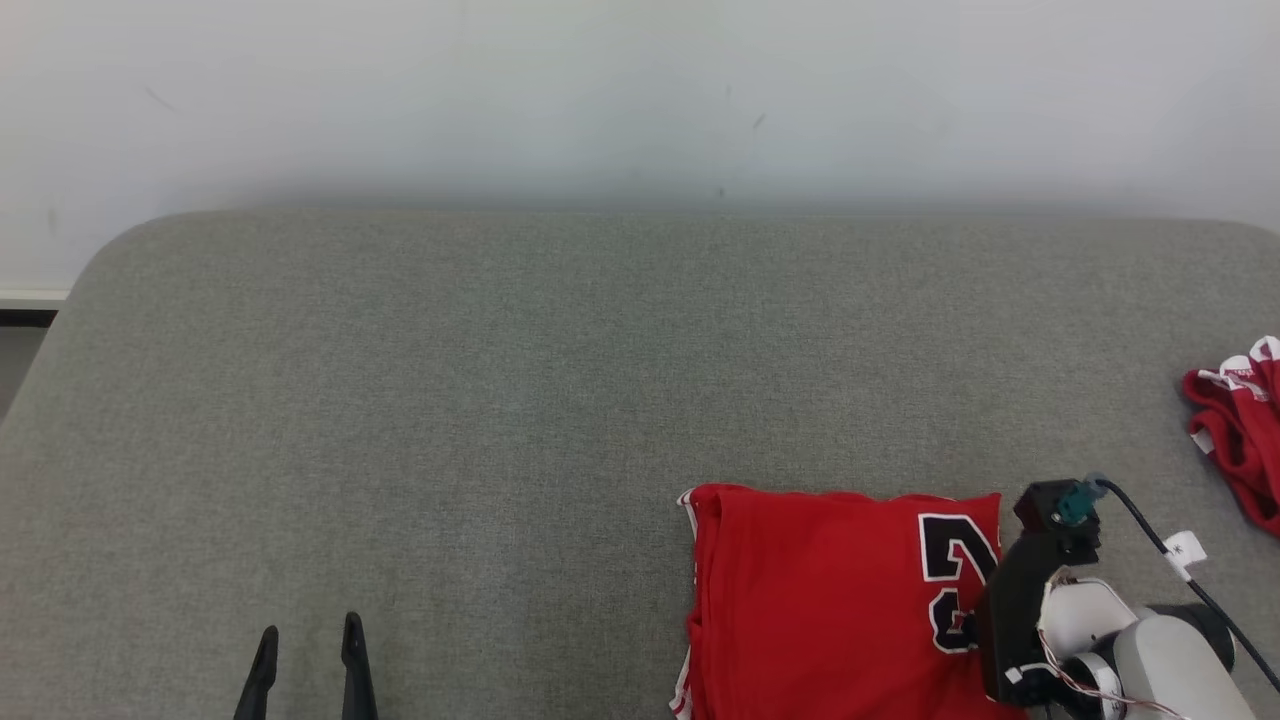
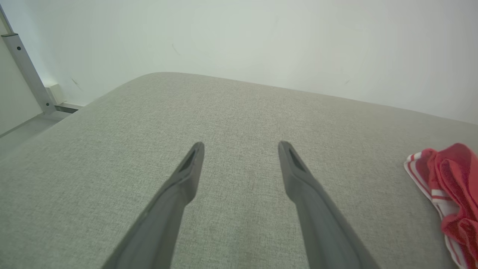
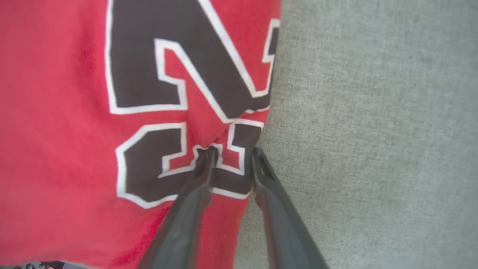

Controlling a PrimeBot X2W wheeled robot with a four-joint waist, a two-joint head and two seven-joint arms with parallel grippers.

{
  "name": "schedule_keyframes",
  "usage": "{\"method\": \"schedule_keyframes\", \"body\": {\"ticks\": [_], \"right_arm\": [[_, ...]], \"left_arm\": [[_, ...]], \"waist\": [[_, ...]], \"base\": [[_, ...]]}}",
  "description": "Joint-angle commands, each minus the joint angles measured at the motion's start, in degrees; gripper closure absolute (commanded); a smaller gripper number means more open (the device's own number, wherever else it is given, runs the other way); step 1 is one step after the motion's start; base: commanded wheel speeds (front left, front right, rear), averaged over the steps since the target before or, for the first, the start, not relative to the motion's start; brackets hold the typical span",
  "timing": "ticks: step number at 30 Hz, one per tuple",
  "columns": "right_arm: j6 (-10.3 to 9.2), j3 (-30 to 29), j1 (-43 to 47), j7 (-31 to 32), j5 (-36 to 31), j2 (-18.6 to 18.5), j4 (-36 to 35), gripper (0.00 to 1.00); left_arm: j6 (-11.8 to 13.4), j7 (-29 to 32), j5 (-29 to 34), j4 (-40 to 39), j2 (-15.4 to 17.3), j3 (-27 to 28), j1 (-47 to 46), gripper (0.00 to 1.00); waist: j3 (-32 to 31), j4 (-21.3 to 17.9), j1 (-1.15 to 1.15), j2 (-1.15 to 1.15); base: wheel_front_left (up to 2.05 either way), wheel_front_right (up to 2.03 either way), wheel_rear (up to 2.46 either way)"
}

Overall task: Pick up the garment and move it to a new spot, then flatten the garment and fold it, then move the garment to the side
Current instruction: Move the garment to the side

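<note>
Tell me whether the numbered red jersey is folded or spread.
Folded: the jersey lies as a compact rectangle, layers stacked along its left edge.

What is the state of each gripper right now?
Left gripper: open, empty.
Right gripper: astride the edge of the red jersey; whether it grips cannot be told.

Looked like a robot test lab or sim. workroom: bare white wall (image 1: 640, 90) w/ a few scuffs, wide grey fabric pad (image 1: 480, 400) served as work surface, metal post (image 2: 26, 71) stood by the wall, pale floor (image 2: 22, 132) beside it.
</note>
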Motion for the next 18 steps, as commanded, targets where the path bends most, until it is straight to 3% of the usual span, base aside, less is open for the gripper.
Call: {"method": "schedule_keyframes", "body": {"ticks": [1, 8, 18], "right_arm": [[-0.12, 2.71, -1.61, -0.89, 0.58, -1.95, 0.19, 1.0], [-0.12, 8.57, -8.46, -1.66, 1.38, -6.66, -0.85, 1.0], [-0.12, 11.86, -21.71, 0.63, 2.78, -12.23, -2.74, 1.0]], "left_arm": [[0.43, -0.16, -0.16, -0.46, -0.04, 0.47, -0.53, 0.0], [0.99, -0.16, -1.56, -1.88, -0.03, 0.73, -0.95, 0.0], [1.03, -0.16, -2.39, -5.1, -0.04, 0.3, -3.08, 0.0]], "waist": [[0.56, -0.58, 0.0, 0.0], [1.43, -3.03, 0.0, 0.0], [4.83, -10.77, 0.0, 0.0]], "base": [[0.0, 0.0, 0.0], [0.0, 0.0, 0.0], [0.0, 0.0, 0.0]]}}
